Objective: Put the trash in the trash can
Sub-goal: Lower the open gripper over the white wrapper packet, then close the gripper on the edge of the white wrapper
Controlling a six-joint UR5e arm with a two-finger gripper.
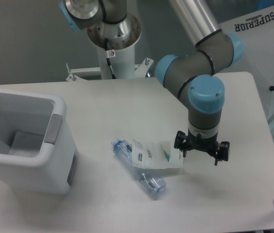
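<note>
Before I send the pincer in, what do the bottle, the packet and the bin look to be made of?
Bottle: thin clear plastic, crumpled and see-through, blue cap. Packet: flat white plastic film by the look, slightly glossy, green marking. Bin: rigid white plastic, matte, smooth rounded corners, with a grey panel on its rim.

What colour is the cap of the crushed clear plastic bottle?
Blue, seen in the fixed camera view.
</note>
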